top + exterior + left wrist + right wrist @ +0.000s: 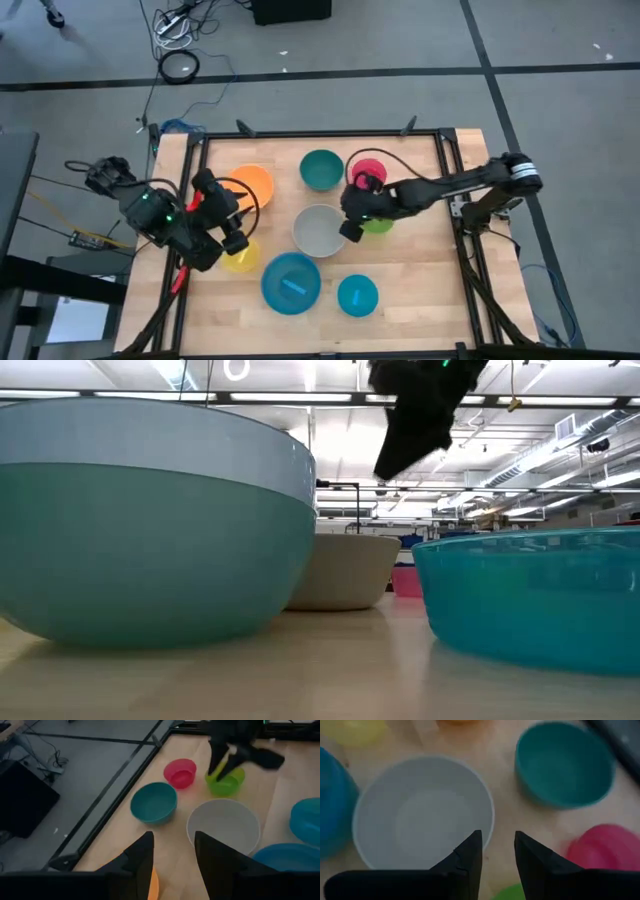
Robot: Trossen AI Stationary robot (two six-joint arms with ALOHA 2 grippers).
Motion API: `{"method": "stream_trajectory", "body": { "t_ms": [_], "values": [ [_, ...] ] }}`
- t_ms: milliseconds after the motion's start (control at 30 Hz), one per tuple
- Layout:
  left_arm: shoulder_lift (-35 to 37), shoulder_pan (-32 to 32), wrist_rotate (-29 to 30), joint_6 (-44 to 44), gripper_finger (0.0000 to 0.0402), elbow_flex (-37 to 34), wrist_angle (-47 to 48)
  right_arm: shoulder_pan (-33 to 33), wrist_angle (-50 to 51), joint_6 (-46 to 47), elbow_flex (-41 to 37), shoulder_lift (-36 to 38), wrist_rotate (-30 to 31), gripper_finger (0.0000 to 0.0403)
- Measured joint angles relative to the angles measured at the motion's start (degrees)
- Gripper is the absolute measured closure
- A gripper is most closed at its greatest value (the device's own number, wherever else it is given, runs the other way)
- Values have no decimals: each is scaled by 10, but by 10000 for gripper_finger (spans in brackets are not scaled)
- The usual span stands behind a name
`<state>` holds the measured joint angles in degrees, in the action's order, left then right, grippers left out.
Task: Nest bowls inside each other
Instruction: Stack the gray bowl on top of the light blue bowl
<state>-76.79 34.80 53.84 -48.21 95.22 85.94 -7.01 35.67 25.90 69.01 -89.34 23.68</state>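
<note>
The wooden surface [420, 290] carried the bowls spread out singly, none seen nested in another. Largest was the blue bowl [291, 282] at the near middle, with a pale streak of reflected light in it. Next came the grey-white bowl [319, 229] at the centre and the orange bowl [252, 185] toward the left, partly under the left arm. The teal bowl [321, 169] sat at the far middle, the cyan bowl [357, 295] just beside the blue one, and the yellow bowl [241, 259] at the left, half hidden. Smallest were the pink bowl [370, 172] and the lime green bowl [377, 225], both partly covered by the right arm.

The right hand [350, 224] hovered between the grey-white and lime green bowls, its fingers [468, 857] a little apart and holding nothing. The left hand [232, 238] was high up by the near edge of the orange bowl, fingers [142, 855] apart and empty.

The step in hand looked like picking a small bowl on the right. Done well, the hand would straddle one rim wall, one finger inside and one outside, close firmly, lift straight up clear of the neighbours, and release low over a larger bowl's centre.
</note>
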Motion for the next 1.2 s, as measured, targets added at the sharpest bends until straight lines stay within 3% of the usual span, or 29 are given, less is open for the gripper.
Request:
{"method": "stream_trajectory", "body": {
  "t_ms": [300, 733, 933, 1067, 1200],
  "values": [
    [0, -27, -27, -79, 249, -49, 40, 54, 0, 56, 0, -76, -139, 263],
    [0, -68, -35, -97, 249, -175, 34, 73, -36, 55, 1, -117, -159, 244],
    [0, -71, -36, -102, 249, -190, 36, 80, -50, 54, 0, -149, -162, 245],
    [0, -71, -36, -103, 249, -190, 37, 90, -64, 38, 0, -157, -159, 265],
    [0, -71, -35, -103, 249, -190, 38, 105, -62, 17, 0, -151, -164, 337]
  ]
}}
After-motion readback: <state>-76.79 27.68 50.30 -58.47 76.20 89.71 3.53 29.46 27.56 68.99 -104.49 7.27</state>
